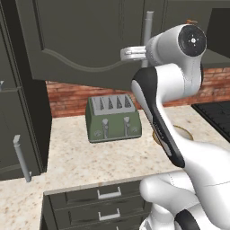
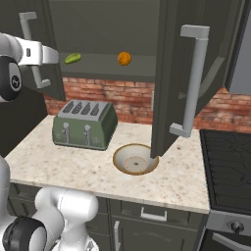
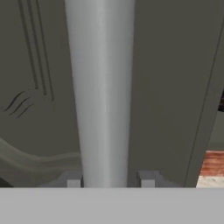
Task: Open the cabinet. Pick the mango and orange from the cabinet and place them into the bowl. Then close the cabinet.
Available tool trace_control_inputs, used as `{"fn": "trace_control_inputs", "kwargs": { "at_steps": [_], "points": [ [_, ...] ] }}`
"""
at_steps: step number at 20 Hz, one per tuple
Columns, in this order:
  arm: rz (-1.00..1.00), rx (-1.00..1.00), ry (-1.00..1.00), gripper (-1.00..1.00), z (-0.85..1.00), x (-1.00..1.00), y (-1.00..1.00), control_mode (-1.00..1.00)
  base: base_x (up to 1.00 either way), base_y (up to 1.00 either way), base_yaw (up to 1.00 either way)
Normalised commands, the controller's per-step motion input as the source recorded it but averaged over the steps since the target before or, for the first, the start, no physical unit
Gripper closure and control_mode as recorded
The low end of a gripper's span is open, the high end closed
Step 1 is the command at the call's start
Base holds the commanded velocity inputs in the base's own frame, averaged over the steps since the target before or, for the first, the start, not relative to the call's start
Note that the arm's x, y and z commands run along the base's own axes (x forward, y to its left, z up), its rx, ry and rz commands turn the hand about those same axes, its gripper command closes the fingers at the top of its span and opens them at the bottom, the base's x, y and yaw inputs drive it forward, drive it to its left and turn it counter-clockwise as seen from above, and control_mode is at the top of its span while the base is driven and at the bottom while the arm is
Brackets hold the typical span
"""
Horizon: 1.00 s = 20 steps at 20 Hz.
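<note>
Overhead, the gripper (image 3: pixel 111 183) straddles the silver handle (image 3: pixel 103 92) of the cabinet (image 2: pixel 105 29), fingertips either side; whether they clamp it is unclear. Beyond the open doors, mango (image 2: pixel 72 58) and orange (image 2: pixel 124 58) sit shelved

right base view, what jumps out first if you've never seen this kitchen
The wall cabinet stands open, with a green mango and an orange on its shelf. Below on the counter sit a green toaster and, to its right, a cream bowl. The tool sits astride the left door's silver handle.
</note>
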Motion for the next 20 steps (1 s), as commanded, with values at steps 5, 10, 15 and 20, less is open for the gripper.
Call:
{"fn": "trace_control_inputs", "kwargs": {
  "at_steps": [5, 10, 15, 20],
  "points": [
    [0.00, 0.00, 0.00, -1.00, 0.00, -0.18, 0.00, -1.00, 0.00, 0.00, 0.00],
    [0.00, 0.00, 0.00, -1.00, 0.00, -0.45, -0.01, -1.00, 0.00, 0.00, 0.00],
    [0.00, 0.00, 0.00, -1.00, 0.00, -0.38, -0.04, -1.00, 0.00, 0.00, 0.00],
    [0.00, 0.09, 0.01, -1.00, 0.00, -0.04, -0.36, -1.00, 0.00, 0.00, 0.00]
  ]
}}
